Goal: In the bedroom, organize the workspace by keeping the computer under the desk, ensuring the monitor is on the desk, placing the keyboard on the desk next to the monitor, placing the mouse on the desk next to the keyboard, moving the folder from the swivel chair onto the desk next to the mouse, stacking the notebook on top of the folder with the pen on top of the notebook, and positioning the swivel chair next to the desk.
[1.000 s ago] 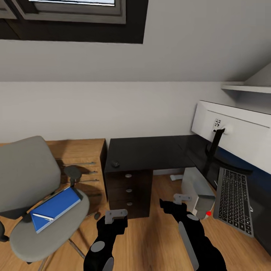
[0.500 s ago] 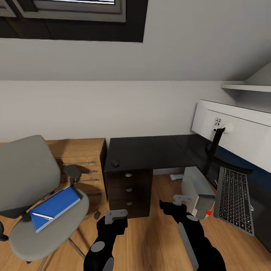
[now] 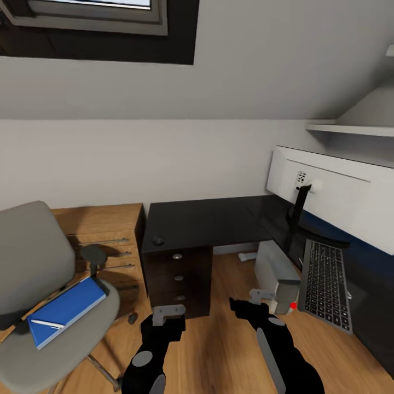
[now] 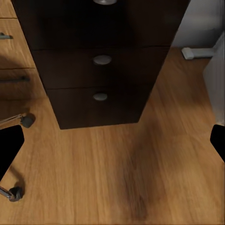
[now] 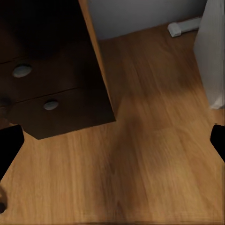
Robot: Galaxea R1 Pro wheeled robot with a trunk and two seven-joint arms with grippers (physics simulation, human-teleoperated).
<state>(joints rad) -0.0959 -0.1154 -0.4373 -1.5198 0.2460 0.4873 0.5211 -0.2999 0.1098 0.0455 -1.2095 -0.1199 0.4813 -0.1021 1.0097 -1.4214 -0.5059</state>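
A grey swivel chair [image 3: 30, 268] stands at the left in the head view. On its seat lies a flat blue folder [image 3: 68, 306] with a white pen [image 3: 46, 324] on top; I cannot tell a notebook apart from it. The black desk [image 3: 202, 221] carries a small dark mouse [image 3: 158, 239], the white-backed monitor [image 3: 334, 200] and a keyboard [image 3: 325, 284]. The grey computer tower [image 3: 276, 271] stands under the desk. My left gripper [image 3: 167, 314] and right gripper [image 3: 253, 300] hang open and empty over the wooden floor, short of the desk's drawers [image 4: 101, 61].
A wooden dresser [image 3: 106, 232] stands against the wall behind the chair, touching the desk's left side. A white shelf [image 3: 350, 130] juts out above the monitor. A small white object [image 3: 247, 256] lies on the floor under the desk. Chair casters [image 4: 26, 121] sit near the drawers.
The whole picture has shifted left, so the camera has turned right. Chair, desk and the things on them have kept their places; both grippers remain open.
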